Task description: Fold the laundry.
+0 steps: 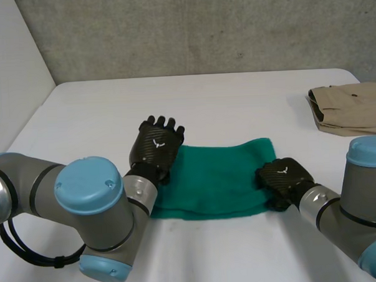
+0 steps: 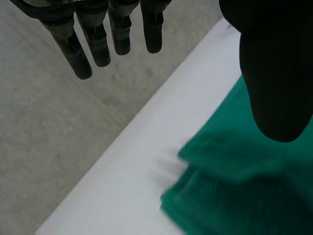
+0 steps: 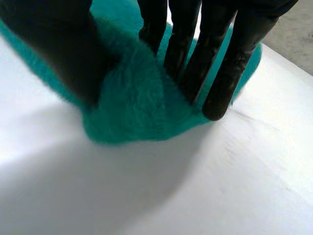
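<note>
Closest in, the right hand [image 3: 54, 44] has its fingers [image 3: 222, 83] and thumb clamped on a bunched fold at the right edge of the green cloth [image 1: 217, 177]. Over the cloth's left edge the left hand [image 1: 156, 148] hovers, fingers straight and spread, holding nothing. Around them the cloth lies spread mid-desk [image 1: 236, 95]. A folded beige garment [image 1: 352, 107] sits well apart at the far right.
</note>
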`<state>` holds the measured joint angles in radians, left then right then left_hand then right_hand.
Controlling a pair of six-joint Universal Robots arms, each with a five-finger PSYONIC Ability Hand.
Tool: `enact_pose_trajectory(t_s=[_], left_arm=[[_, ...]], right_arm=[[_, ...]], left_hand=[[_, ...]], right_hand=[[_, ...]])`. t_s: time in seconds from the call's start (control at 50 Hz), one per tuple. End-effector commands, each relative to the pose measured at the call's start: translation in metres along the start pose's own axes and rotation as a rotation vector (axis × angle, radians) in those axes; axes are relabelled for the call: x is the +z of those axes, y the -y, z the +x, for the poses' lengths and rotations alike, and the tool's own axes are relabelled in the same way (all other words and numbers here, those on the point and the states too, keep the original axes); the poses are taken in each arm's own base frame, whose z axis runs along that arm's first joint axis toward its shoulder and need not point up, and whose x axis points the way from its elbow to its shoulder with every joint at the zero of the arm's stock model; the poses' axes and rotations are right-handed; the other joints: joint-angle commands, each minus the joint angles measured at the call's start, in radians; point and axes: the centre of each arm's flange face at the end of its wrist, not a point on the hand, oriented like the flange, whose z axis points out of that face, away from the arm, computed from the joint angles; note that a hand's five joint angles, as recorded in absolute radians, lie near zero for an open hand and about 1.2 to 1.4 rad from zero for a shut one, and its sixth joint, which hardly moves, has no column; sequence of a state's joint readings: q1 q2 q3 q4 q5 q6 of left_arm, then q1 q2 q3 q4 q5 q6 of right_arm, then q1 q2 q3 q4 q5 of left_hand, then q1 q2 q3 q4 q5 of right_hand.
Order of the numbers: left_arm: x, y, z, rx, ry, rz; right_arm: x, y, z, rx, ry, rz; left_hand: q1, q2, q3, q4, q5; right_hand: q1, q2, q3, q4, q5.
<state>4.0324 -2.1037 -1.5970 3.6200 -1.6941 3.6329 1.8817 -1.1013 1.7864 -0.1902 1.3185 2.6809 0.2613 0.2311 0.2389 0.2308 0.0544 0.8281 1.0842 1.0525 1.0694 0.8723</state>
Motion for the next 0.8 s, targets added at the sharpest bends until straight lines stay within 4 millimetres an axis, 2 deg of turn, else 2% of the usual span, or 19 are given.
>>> enact_pose_trajectory(t_s=[0.02, 0.06, 0.1, 0.14, 0.16, 0.22, 0.24, 0.32, 0.42, 0.44, 0.46, 0.48, 0.52, 0.6, 0.62, 0.66, 0.68, 0.76, 0.8], left_arm=[[-0.008, 0.007, -0.021, -0.011, 0.026, -0.032], [-0.012, 0.011, -0.028, -0.014, 0.038, -0.032], [-0.015, 0.015, -0.039, -0.016, 0.065, -0.027], [-0.017, 0.017, -0.045, -0.019, 0.08, -0.025], [-0.017, 0.018, -0.048, -0.02, 0.086, -0.023], [-0.02, 0.024, -0.062, -0.036, 0.123, -0.009], [-0.02, 0.025, -0.065, -0.041, 0.131, -0.006], [-0.02, 0.023, -0.081, -0.073, 0.174, -0.01], [-0.021, 0.021, -0.085, -0.087, 0.182, -0.025], [-0.021, 0.021, -0.085, -0.088, 0.183, -0.027], [-0.021, 0.021, -0.085, -0.088, 0.182, -0.028], [-0.021, 0.021, -0.085, -0.09, 0.181, -0.026], [-0.02, 0.022, -0.085, -0.092, 0.182, -0.021], [-0.018, 0.028, -0.084, -0.093, 0.179, 0.001], [-0.017, 0.034, -0.086, -0.098, 0.183, 0.02], [-0.015, 0.041, -0.085, -0.114, 0.183, 0.045], [-0.014, 0.046, -0.084, -0.127, 0.179, 0.06], [-0.012, 0.072, -0.068, -0.229, 0.125, 0.144], [-0.01, 0.075, -0.062, -0.262, 0.104, 0.152]], right_arm=[[0.001, 0.006, 0.019, -0.168, -0.106, -0.005], [-0.001, 0.015, 0.025, -0.226, -0.144, 0.013], [-0.004, 0.035, 0.03, -0.326, -0.194, 0.056], [-0.005, 0.049, 0.023, -0.392, -0.188, 0.093], [-0.006, 0.066, 0.004, -0.464, -0.164, 0.153], [-0.009, 0.09, -0.034, -0.561, -0.098, 0.254], [-0.009, 0.098, -0.057, -0.608, -0.055, 0.301], [-0.011, 0.107, -0.106, -0.729, 0.052, 0.395], [-0.016, 0.097, -0.148, -0.865, 0.194, 0.471], [-0.016, 0.094, -0.153, -0.879, 0.217, 0.477], [-0.017, 0.089, -0.157, -0.881, 0.245, 0.472], [-0.017, 0.087, -0.157, -0.873, 0.255, 0.466], [-0.018, 0.087, -0.156, -0.845, 0.261, 0.457], [-0.023, 0.093, -0.15, -0.642, 0.28, 0.432], [-0.027, 0.107, -0.132, -0.497, 0.255, 0.431], [-0.029, 0.122, -0.103, -0.329, 0.204, 0.435], [-0.032, 0.131, -0.072, -0.15, 0.154, 0.432], [-0.032, 0.136, -0.025, 0.171, 0.106, 0.422], [-0.031, 0.135, -0.015, 0.264, 0.098, 0.409]], left_hand=[[-0.051, -0.021, -0.028, -0.02, -0.018], [-0.051, -0.021, -0.028, -0.02, -0.018], [-0.054, -0.023, -0.031, -0.023, -0.021], [-0.054, -0.024, -0.031, -0.023, -0.021], [-0.054, -0.024, -0.031, -0.023, -0.021], [-0.054, -0.024, -0.031, -0.023, -0.021], [-0.054, -0.024, -0.031, -0.023, -0.021], [-0.054, -0.024, -0.031, -0.023, -0.021], [-0.054, -0.024, -0.031, -0.023, -0.021], [-0.054, -0.024, -0.031, -0.023, -0.021], [-0.054, -0.024, -0.031, -0.023, -0.021], [-0.057, -0.026, -0.034, -0.026, -0.024], [-0.057, -0.026, -0.034, -0.026, -0.024], [-0.059, -0.029, -0.037, -0.029, -0.027], [-0.059, -0.029, -0.037, -0.029, -0.027], [-0.057, -0.026, -0.034, -0.026, -0.024], [-0.054, -0.024, -0.031, -0.023, -0.021], [-0.042, -0.012, -0.02, -0.012, -0.01], [-0.039, -0.009, -0.017, -0.009, -0.007]], right_hand=[[0.568, 0.312, 0.344, 0.327, 0.349], [0.568, 0.312, 0.344, 0.327, 0.349], [0.568, 0.312, 0.344, 0.327, 0.349], [0.568, 0.312, 0.344, 0.327, 0.349], [0.568, 0.312, 0.344, 0.327, 0.349], [0.568, 0.312, 0.344, 0.327, 0.349], [0.568, 0.312, 0.344, 0.327, 0.349], [0.568, 0.312, 0.344, 0.327, 0.349], [0.568, 0.312, 0.344, 0.327, 0.349], [0.508, 0.252, 0.284, 0.267, 0.289], [-0.149, -0.405, -0.374, -0.391, -0.368], [-0.595, -0.851, -0.819, -0.836, -0.814], [-0.654, -0.91, -0.878, -0.895, -0.872], [-0.654, -0.91, -0.878, -0.895, -0.872], [-0.654, -0.91, -0.878, -0.895, -0.872], [-0.654, -0.91, -0.878, -0.895, -0.872], [-0.654, -0.91, -0.878, -0.895, -0.872], [-0.654, -0.91, -0.878, -0.895, -0.872], [-0.654, -0.91, -0.878, -0.895, -0.872]])
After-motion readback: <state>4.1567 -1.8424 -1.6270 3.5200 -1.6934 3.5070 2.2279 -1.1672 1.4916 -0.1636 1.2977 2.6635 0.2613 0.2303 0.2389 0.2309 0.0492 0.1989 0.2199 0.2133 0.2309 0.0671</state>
